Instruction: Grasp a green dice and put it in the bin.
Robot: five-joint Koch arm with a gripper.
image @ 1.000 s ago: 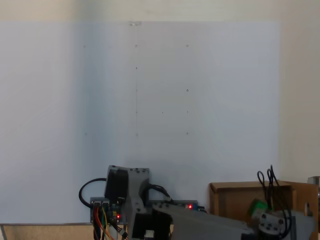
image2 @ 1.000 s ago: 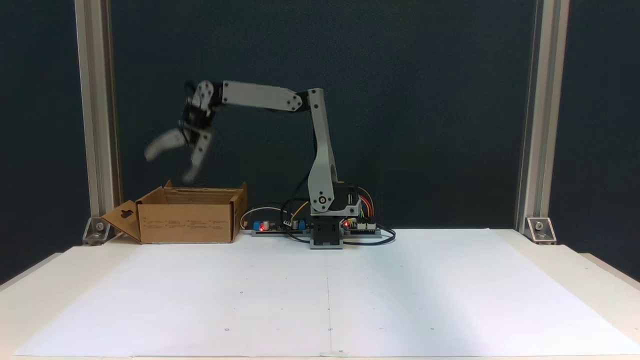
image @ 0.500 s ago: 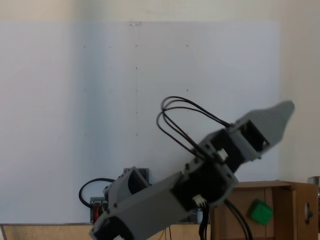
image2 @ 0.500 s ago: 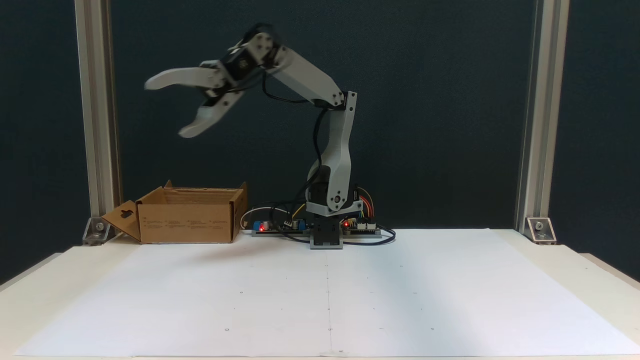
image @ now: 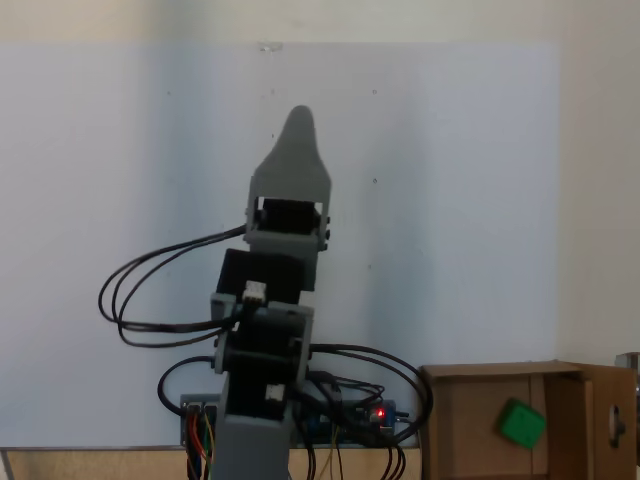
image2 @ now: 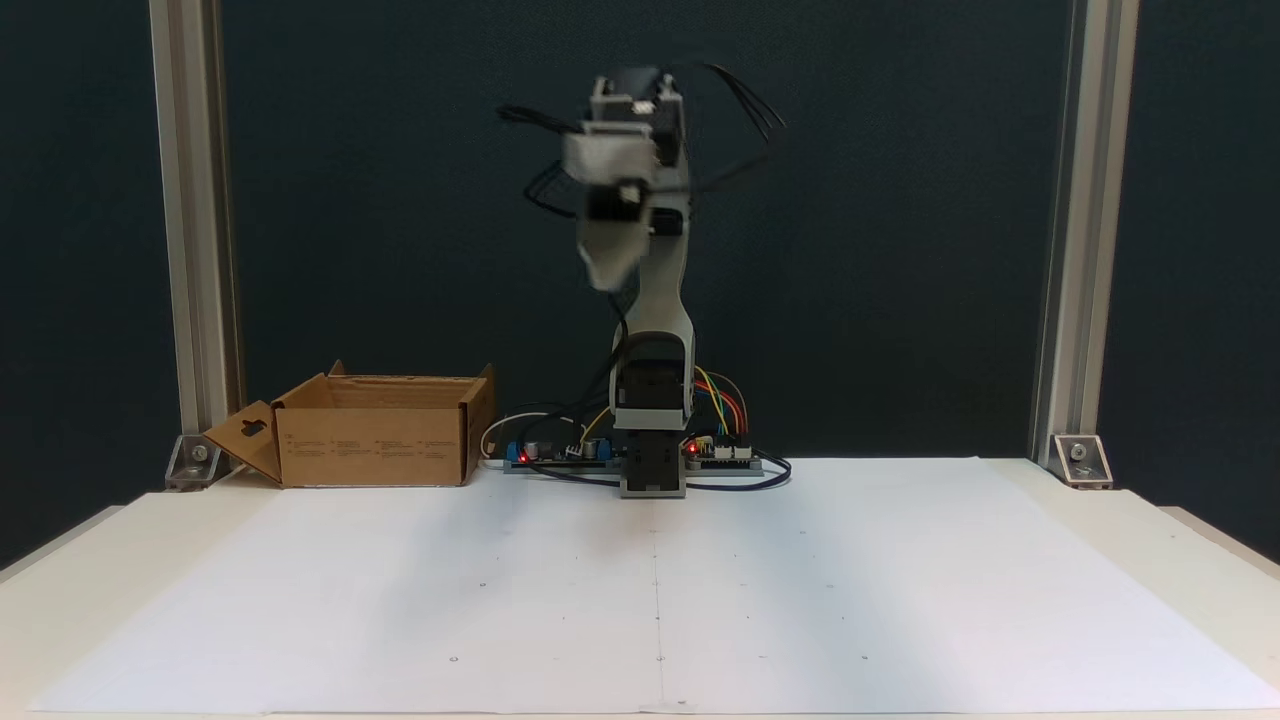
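Resting in the bin (image: 470, 380), the green dice (image: 522, 424) bears no legible writing.

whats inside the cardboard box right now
In a fixed view from above, the green dice lies on the floor of the bin. In a fixed view from the front, the bin's wall hides its inside.

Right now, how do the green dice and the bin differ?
Colour: the green dice is bright green, the bin plain brown cardboard. Size: the dice is far smaller than the bin. Form: the dice is a closed cube with rounded corners, the bin an open-topped box with flaps. Place: the dice lies inside the bin. Both are boxy.
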